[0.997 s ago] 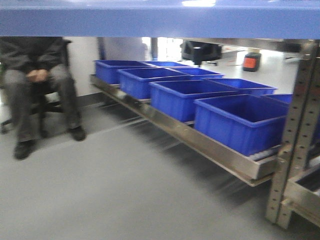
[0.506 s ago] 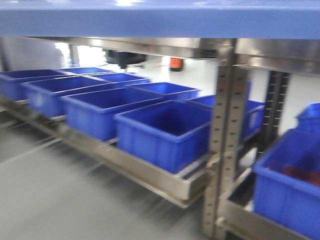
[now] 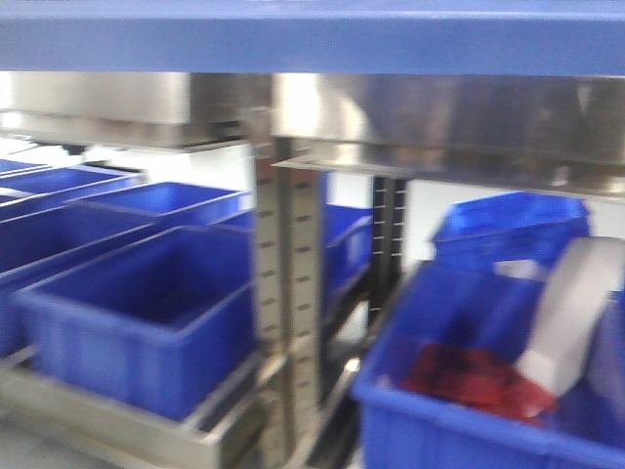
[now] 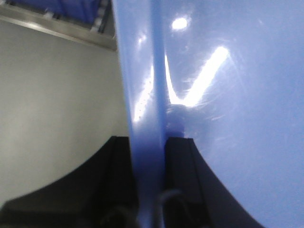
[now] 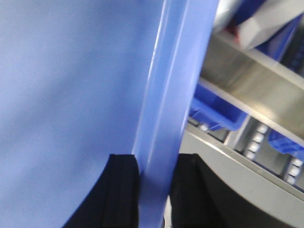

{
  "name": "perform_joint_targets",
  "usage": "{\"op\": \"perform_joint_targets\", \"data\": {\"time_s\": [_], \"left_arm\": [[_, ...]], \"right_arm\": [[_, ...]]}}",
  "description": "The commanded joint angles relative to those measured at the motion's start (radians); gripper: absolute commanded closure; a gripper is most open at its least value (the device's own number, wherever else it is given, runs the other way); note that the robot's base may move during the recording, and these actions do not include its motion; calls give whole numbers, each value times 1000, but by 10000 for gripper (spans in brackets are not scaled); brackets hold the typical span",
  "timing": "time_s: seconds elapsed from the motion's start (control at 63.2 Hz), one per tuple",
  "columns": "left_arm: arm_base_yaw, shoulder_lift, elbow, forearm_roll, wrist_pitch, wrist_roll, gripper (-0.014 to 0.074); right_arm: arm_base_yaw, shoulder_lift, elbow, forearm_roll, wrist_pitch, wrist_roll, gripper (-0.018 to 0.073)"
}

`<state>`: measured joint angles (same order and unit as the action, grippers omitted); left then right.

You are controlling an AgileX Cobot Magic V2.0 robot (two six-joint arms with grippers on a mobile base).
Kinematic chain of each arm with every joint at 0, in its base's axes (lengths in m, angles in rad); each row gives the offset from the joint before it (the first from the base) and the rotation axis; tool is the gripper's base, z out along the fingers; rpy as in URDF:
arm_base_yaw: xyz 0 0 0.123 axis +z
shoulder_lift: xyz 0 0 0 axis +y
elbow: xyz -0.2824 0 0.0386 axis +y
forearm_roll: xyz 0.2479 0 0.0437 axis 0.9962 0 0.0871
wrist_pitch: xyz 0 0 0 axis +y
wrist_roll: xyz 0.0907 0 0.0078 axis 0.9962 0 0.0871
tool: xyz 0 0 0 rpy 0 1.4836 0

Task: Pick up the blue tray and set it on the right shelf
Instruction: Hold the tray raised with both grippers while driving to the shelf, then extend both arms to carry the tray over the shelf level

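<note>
Left pincer [image 4: 148, 145] is clamped tight on the blue tray [image 4: 237, 118], its black fingers [image 4: 114, 164] pinching either side of the flared rim that runs straight out ahead of it. The glossy tray spreads away on the pincer's inner side and grey floor [image 4: 57, 95] lies on its outer side. Over to the right pincer [image 5: 156, 166] and it is the same story, closed on the opposite rim with the tray filling everything on its inner side. The tray is up in the air between the two pincers, and from the front camera its edge stretches right across the top of the view. Beyond the right pincer, on its outer side, is the right shelf [image 5: 247, 85], with its wide shiny steel rail, and a perforated upright [image 3: 288, 293] stands ahead. Deep blue storage bins [image 3: 146, 332] sit on the lower level. One of them holds something red [image 3: 469, 381] and a pale object [image 3: 576, 313], though it is too blurred to say what they are.
</note>
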<state>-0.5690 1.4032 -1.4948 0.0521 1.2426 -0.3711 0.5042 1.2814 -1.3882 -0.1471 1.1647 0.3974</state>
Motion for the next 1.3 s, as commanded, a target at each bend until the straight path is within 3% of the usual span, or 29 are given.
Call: {"op": "perform_joint_targets", "data": {"time_s": [0.0,1.282], "left_arm": [[-15,-28,-22,-16,94,30,645],[-15,-28,-22,-16,94,30,645]], "right_arm": [[5,-30,-32,12,-102,-27,505],[5,-30,-32,12,-102,-27,505]]}}
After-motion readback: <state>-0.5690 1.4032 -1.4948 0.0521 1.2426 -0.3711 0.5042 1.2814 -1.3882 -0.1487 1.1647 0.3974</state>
